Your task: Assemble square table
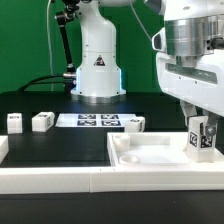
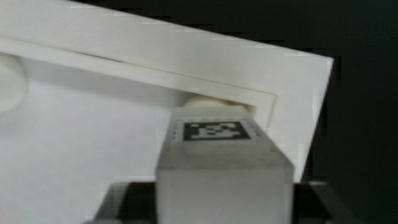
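The white square tabletop lies flat at the exterior view's right, raised rims up. My gripper is shut on a white tagged leg and holds it upright over the slab's corner at the exterior view's right. In the wrist view the leg runs out between my dark fingers, and its far end sits at the slab's rimmed corner. I cannot tell whether it touches. Three more legs lie on the black table: two at the exterior view's left and one behind the slab.
The marker board lies flat in front of the robot base. A long white rail edges the black work surface along the front. A green wall is behind.
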